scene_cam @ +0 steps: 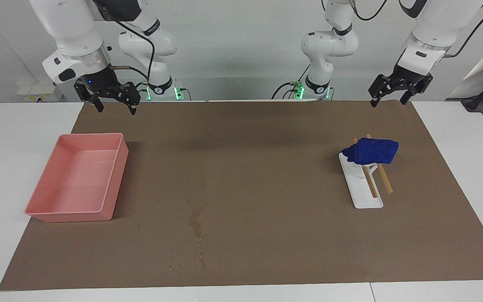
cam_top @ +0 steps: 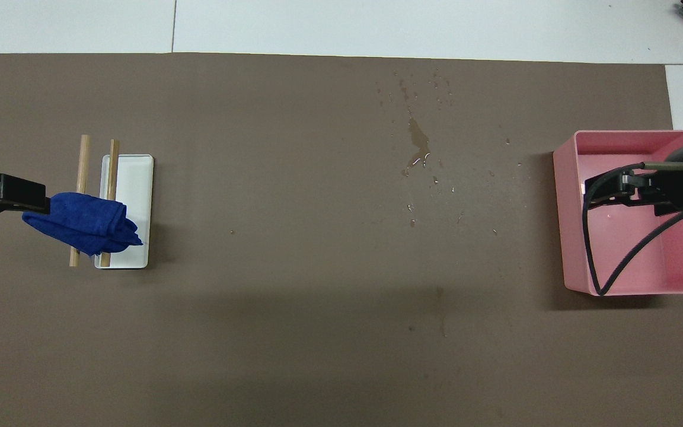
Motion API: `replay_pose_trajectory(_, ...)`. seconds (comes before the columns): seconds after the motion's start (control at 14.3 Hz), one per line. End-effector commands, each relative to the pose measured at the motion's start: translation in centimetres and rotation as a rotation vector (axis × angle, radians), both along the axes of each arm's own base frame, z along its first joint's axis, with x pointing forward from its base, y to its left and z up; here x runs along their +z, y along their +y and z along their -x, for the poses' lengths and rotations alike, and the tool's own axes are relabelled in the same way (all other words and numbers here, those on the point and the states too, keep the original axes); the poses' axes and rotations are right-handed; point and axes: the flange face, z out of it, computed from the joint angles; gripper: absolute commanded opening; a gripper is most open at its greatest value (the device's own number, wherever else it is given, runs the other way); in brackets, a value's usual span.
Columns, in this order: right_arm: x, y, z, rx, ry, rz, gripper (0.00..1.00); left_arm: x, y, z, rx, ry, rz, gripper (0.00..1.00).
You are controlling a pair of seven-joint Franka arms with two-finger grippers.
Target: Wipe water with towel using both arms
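While both sets of jaws hang spread and empty, the towel (scene_cam: 371,151) lies draped over a rack's two wooden rods below the left gripper (scene_cam: 392,96), the nearer one, with the water (scene_cam: 195,222) mid-bench and the right gripper (scene_cam: 113,102) above the pink tray's (scene_cam: 40,197) end.

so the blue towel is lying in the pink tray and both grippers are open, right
Not quite: the blue towel is draped over the wooden rods of the white rack, not in the pink tray, as the facing view shows. Left gripper and right gripper are open.

Blue towel (scene_cam: 372,151) draped on rack (scene_cam: 361,188)
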Motion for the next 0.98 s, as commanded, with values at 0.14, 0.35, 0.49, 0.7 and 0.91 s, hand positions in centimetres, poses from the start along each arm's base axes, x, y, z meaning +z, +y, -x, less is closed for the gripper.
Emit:
replay_pose_trajectory(0.14,0.1,-0.5,0.6,-0.019,0.010,-0.017,1.00,-0.1,0.2,0.1,0.015,-0.011,-0.010,1.00)
replay_pose_trajectory(0.35,0.2,-0.5,0.6,-0.008,0.009,-0.018,1.00,-0.1,0.7,0.3,0.032,-0.008,-0.010,1.00)
replay_pose_trajectory(0.49,0.2,-0.6,0.6,-0.016,0.006,-0.018,1.00,-0.3,1.6,0.4,0.114,0.007,-0.023,1.00)
replay_pose_trajectory(0.7,0.2,-0.5,0.6,-0.008,0.006,-0.018,1.00,-0.5,3.6,0.6,0.225,0.014,-0.020,1.00)
replay_pose_trajectory(0.91,0.2,-0.5,0.7,-0.014,0.009,-0.018,1.00,-1.9,4.9,1.4,0.307,0.017,-0.020,1.00)
